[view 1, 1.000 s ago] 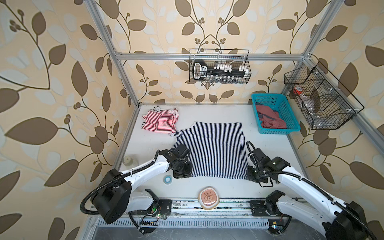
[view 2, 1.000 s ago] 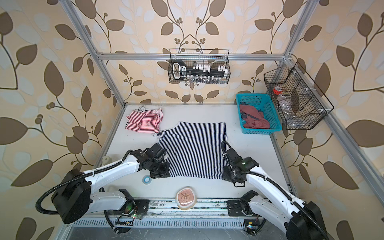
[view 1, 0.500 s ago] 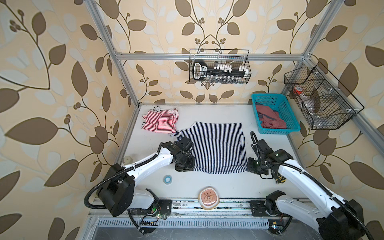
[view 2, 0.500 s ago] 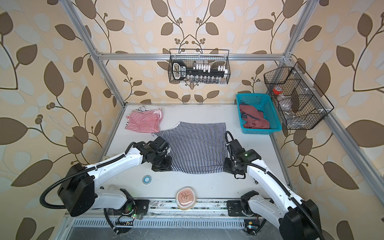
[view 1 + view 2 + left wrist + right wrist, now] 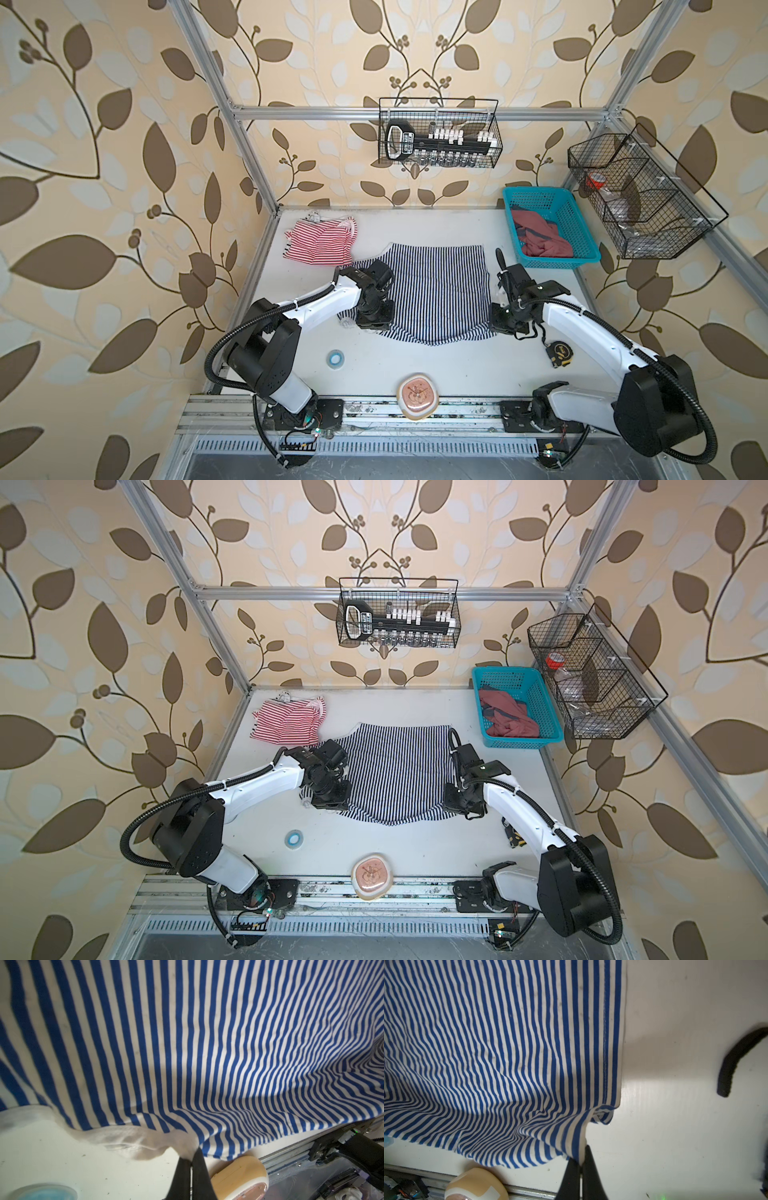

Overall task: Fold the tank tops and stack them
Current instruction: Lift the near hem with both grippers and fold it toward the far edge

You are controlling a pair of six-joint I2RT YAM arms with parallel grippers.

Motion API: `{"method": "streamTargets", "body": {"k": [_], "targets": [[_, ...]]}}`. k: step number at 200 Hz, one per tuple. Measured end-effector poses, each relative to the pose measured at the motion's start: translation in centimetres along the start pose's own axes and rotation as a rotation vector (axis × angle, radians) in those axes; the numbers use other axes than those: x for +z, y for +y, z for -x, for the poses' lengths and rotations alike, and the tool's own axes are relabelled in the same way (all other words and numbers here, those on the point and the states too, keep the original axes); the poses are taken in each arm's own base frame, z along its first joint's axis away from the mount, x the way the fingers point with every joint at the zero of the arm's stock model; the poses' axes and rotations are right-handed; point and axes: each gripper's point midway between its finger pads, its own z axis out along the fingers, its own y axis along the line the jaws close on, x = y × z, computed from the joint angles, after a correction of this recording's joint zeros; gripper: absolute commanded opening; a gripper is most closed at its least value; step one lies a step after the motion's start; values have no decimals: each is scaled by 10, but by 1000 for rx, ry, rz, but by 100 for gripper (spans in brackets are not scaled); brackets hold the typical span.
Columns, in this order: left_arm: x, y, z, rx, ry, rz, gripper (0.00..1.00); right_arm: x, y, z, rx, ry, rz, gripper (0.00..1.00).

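- In a top view the navy top (image 5: 438, 286) lies spread on the table (image 5: 457, 374), with its near edge raised and sagging between the arms. The left gripper (image 5: 374, 323) is at its near left corner and the right gripper (image 5: 505, 325) at its near right corner. The fingers are hidden under the wrists here.
- In a top view the red top (image 5: 289, 725) lies crumpled just beyond the navy top's far left corner. A basket (image 5: 503, 672) stands off its far right corner. A tape roll (image 5: 294, 838) and a tan disc (image 5: 372, 877) lie on its near side, apart from it.
- Left wrist: the left gripper (image 5: 190, 1157) has its jaws pressed together on the white trim at the navy top's corner, and the cloth rises off the table from there.
- Right wrist: the right gripper (image 5: 581, 1157) has its jaws pinched together on the navy top's hem corner, and folds fan out from the pinch.
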Motion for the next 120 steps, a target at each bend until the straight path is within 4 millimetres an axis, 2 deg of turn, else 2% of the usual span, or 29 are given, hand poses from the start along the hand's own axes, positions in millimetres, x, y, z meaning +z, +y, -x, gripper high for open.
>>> {"method": "streamTargets", "body": {"k": [40, 120], "targets": [[-1, 9, 12, -11, 8, 13, 0, 6, 3, 19, -15, 4, 5, 0], [11, 4, 38, 26, 43, 32, 0, 12, 0, 45, -33, 22, -8, 0]]}}
